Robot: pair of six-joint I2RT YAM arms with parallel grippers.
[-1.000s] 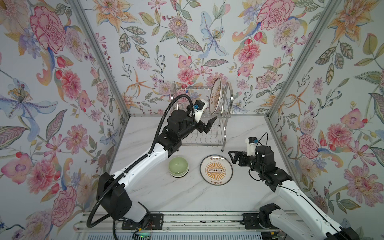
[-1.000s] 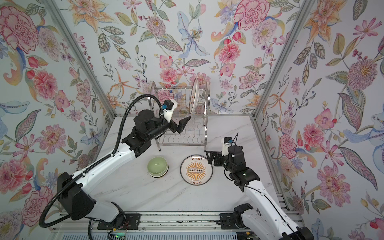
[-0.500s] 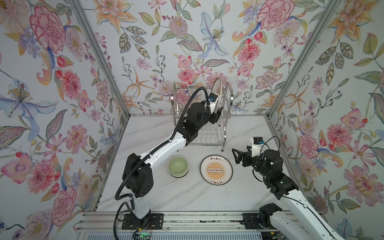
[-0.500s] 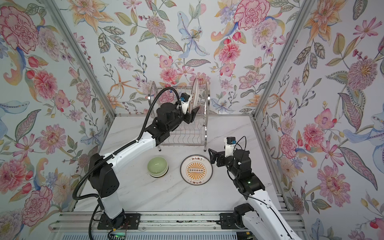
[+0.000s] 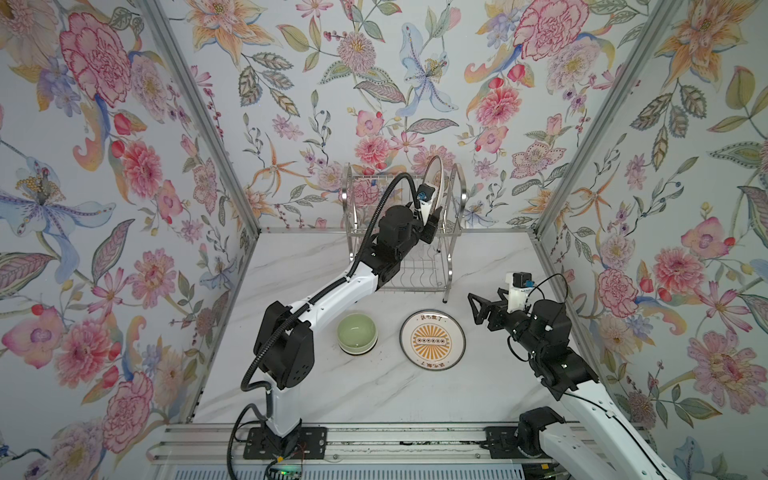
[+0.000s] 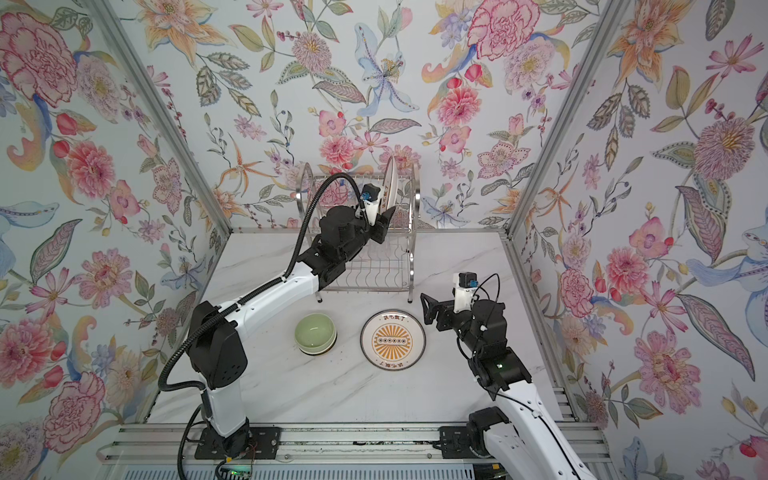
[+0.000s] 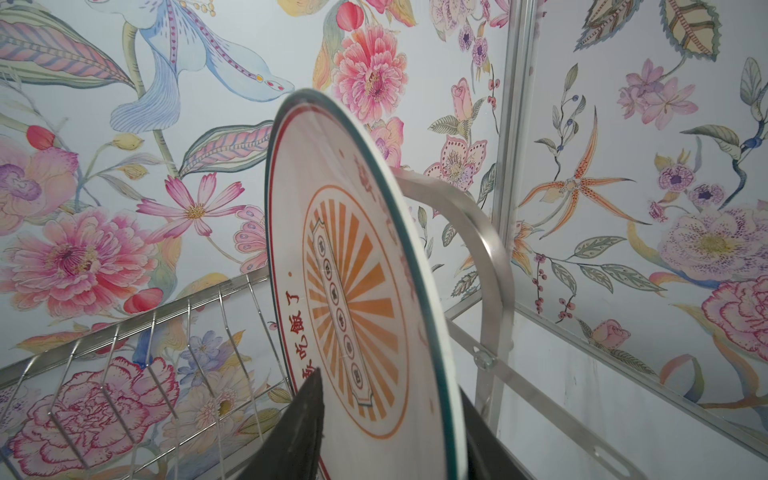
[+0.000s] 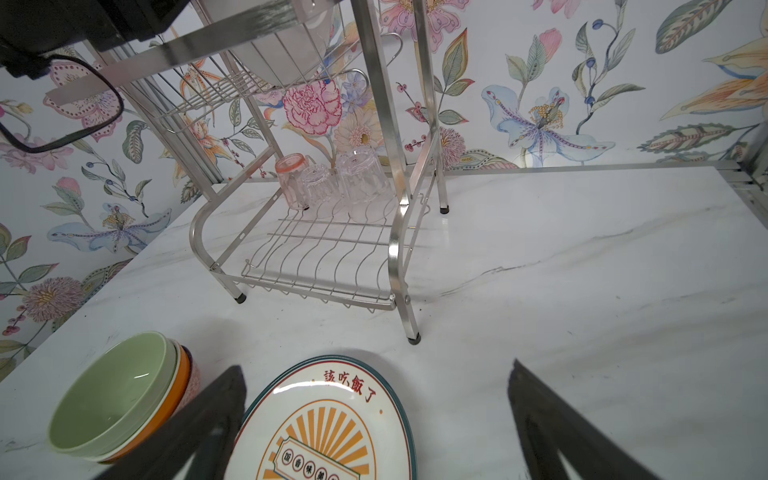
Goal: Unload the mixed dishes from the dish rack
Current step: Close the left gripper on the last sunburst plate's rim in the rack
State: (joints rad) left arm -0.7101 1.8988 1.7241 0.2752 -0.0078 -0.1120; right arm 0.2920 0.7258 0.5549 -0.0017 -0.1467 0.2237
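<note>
L gripper (image 7: 388,386) straddles the plate (image 7: 353,249) standing in top tier of the rack (image 7: 494,257); if it clamps already I cannot tell. Next needs firm grip, then lift straight up. R gripper (image 8: 376,365) is wide open

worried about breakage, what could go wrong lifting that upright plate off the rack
The left tool straddles only the rim of the upright white sunburst plate, so it may swing or slip.
The plate stands close to an arch of the silver wire rack and could clip it when lifted.
On the lower tier sit clear and pink cups; a dropped plate might hit them.
</note>
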